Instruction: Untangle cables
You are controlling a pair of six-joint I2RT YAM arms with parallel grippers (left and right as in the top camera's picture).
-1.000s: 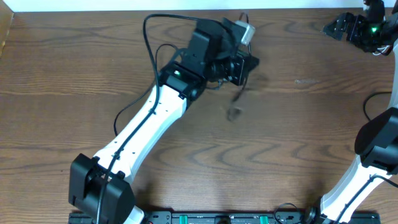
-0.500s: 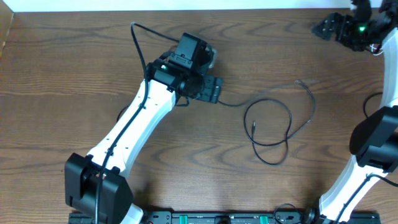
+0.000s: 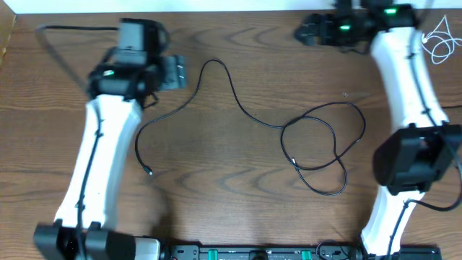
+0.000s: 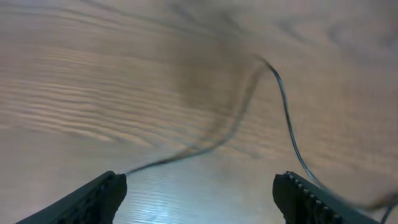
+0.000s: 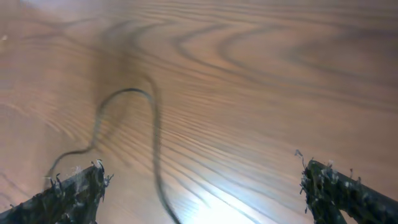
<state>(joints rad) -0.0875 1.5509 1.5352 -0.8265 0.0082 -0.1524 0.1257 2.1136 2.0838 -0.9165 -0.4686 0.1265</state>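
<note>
Black cable just beside left hand, apart from right hand.

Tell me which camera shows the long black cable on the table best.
Overhead: the black cable shows whole, from its plug end on the left, over an arch, to the loops on the right. The left wrist view catches only a blurred stretch; the right wrist view, one blurred curve.

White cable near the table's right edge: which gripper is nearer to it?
Right. The right gripper sits left of the white cable along the far edge; the left gripper is much farther left, beside the black cable's upper bend.
</note>
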